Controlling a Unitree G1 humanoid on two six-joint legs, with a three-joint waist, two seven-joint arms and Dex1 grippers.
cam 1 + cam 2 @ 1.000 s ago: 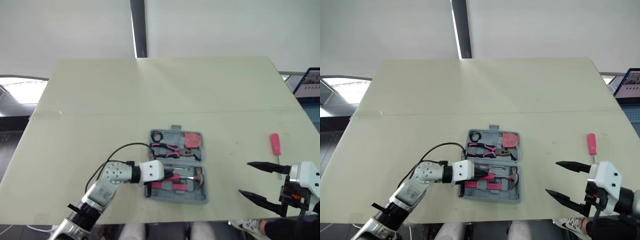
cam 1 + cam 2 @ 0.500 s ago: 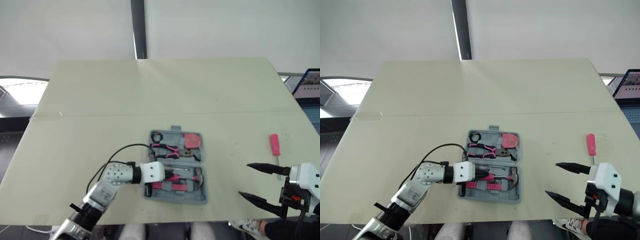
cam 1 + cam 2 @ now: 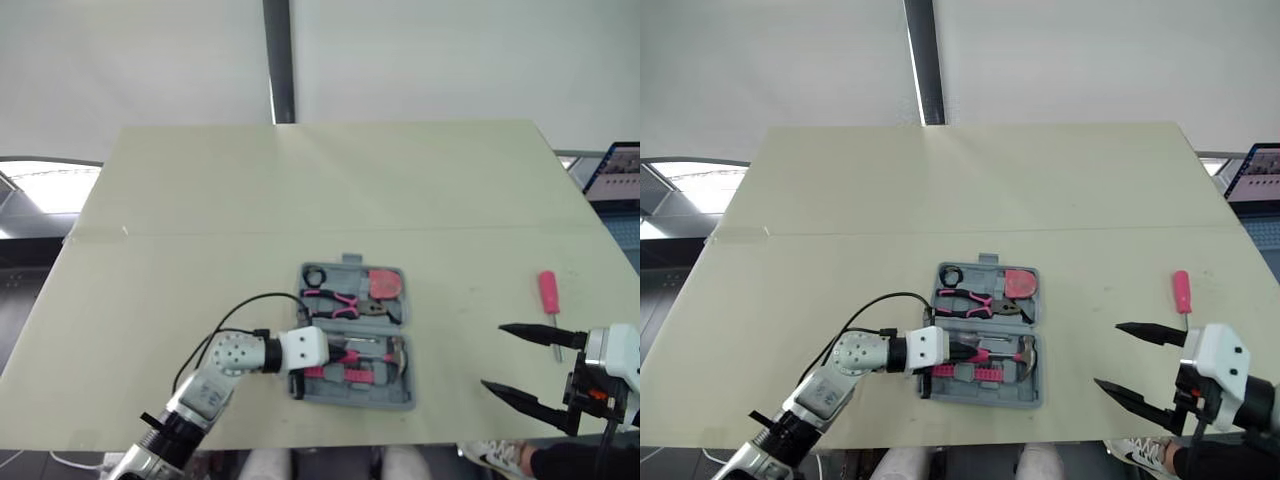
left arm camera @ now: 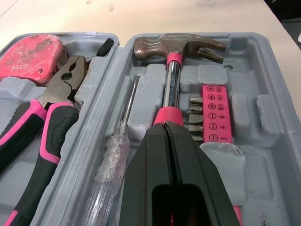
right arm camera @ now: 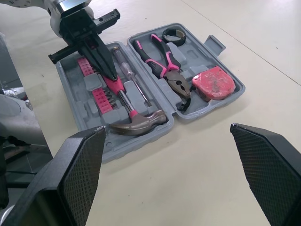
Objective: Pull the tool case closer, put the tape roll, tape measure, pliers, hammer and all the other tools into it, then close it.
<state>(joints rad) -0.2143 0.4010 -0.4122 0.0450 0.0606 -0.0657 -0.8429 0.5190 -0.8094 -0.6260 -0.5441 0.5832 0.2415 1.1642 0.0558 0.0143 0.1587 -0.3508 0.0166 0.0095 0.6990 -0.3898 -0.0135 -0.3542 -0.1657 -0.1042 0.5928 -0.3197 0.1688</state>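
Near the front edge of the table (image 3: 200,200), at its 6 o'clock, the head cameras show the tool case (image 3: 355,400) lying open and flat. My left gripper (image 3: 350,353) reaches into the near half from 9 o'clock. My right gripper (image 3: 492,355) hovers at the case's 3 o'clock, well apart from it, fingers spread wide and holding nothing. A pink screwdriver (image 3: 548,290) lies loose on the table at that gripper's 12 o'clock. I judge the job mostly done: the case is close and most tools are seated. This screwdriver is not yet in, and the case is not yet closed.

Along my left wrist, my two fingers (image 4: 150,174) are clenched together with nothing between them. Their tips sit on or just over the pink grip of the hammer (image 4: 176,47), which lies in its moulded slot. A slim clear-handled screwdriver (image 4: 120,136) lies between the hammer and the hinge. A pink strip of bits (image 4: 217,113) sits on the hammer's other side, with a few bare recesses beyond it. Across the hinge are the pliers (image 4: 61,82) and the red tape measure (image 4: 28,49).

From my right wrist, the case shows as grey plastic in two shallow moulded halves, with a latch tab (image 5: 214,44) on the far half. The tape roll (image 5: 172,34), a small black ring, sits in the corner by the pliers' handles.
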